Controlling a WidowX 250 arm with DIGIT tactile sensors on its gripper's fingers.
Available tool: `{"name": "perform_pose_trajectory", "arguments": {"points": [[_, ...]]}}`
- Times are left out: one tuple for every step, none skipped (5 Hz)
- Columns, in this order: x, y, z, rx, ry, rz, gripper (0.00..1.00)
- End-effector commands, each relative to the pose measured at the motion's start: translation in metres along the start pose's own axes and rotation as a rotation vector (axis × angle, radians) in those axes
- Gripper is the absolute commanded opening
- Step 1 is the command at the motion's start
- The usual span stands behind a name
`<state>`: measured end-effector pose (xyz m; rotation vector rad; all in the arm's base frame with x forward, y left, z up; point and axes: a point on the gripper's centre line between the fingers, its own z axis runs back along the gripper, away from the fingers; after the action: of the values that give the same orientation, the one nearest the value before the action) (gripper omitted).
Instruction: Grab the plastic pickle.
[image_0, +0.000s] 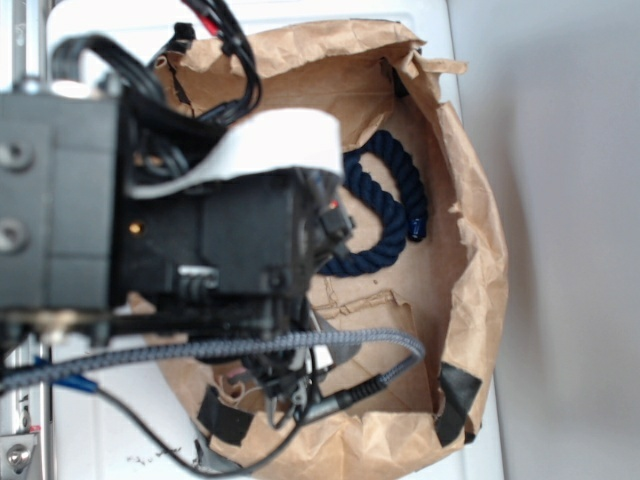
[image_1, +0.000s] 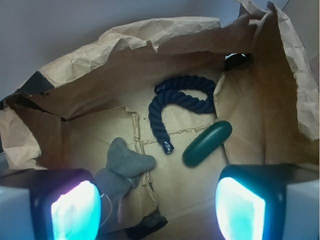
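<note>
While the tool (image_1: 157, 210) hangs above the paper-lined tray (image_1: 125, 40), its two lit fingers (image_1: 75, 210) stand spread wide at the bottom corners of the wrist view, nothing between them. The plastic pickle (image_1: 207, 143) lies ahead of the tool and toward its right finger, flat on the brown paper, slanting up and away, clear of everything else. Just left of it, near but not touching, the navy rope (image_1: 177, 102) curls in a hook, one cut end pointing down beside the pickle's lower tip. Nearer the left finger slumps the grey plush elephant (image_1: 122, 167), well apart from the pickle. Count them: one pickle, one rope, one elephant, three things in all. The crumpled paper walls seem to be there to keep things corralled, and the open stance suits a drop onto the pickle, I'd judge. From the exterior view the arm (image_0: 150, 220) hides the pickle; the rope and part of the elephant show.
</note>
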<state>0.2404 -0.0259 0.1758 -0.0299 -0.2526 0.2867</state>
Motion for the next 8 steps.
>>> {"name": "perform_pose_trajectory", "arguments": {"points": [[0.025,-0.004,-0.03,-0.019,-0.008,0.264,1.0],[0.032,0.003,-0.038,0.0,0.013,0.436,1.0],[0.033,0.016,-0.039,-0.016,-0.001,0.436,1.0],[0.048,0.039,-0.047,-0.023,0.039,0.438,1.0],[0.048,0.042,-0.066,0.008,0.035,0.451,1.0],[0.033,0.038,-0.086,0.044,0.007,0.444,1.0],[0.011,0.033,-0.094,0.018,-0.065,0.376,1.0],[0.009,0.025,-0.103,0.024,-0.099,0.365,1.0]]}}
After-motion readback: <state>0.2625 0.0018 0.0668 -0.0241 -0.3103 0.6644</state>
